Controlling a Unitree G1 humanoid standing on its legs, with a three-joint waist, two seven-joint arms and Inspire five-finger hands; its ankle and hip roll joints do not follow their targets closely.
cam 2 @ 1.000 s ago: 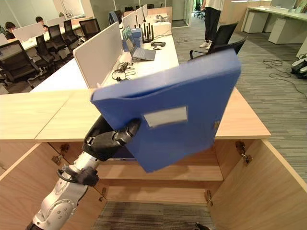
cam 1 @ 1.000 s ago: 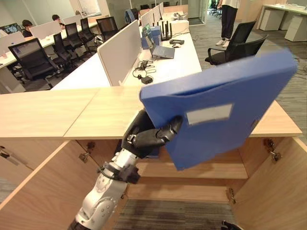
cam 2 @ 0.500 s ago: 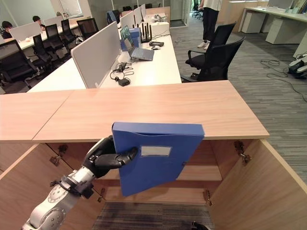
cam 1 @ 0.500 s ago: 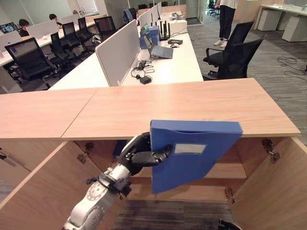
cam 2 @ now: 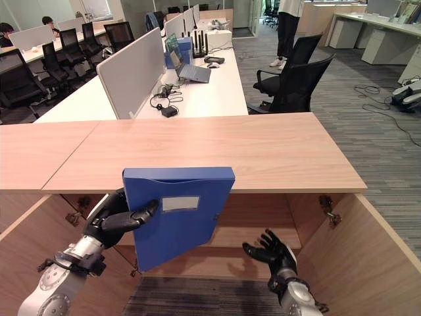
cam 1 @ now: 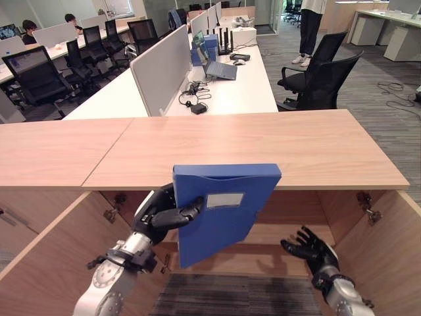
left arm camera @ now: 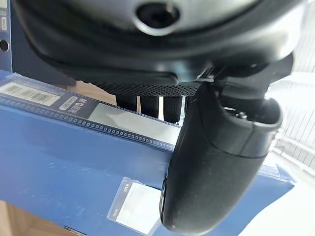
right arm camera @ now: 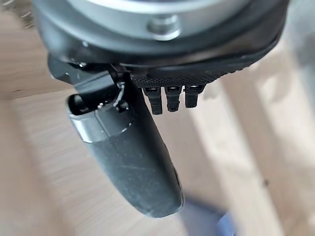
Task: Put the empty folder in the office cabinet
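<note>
Left eye view: one blue folder (cam 1: 220, 210), two hands, one open cabinet (cam 1: 276, 230)

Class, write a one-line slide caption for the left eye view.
Left hand grips the blue folder before the open wooden cabinet, right hand spread open beside it.

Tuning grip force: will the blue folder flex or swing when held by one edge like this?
Probably stiff: the blue folder keeps flat faces and square corners, held by the left robot hand at one edge. Likely light, since one pinch carries it. It hangs tilted, so it may pivot; the open right robot hand could steady it.
</note>
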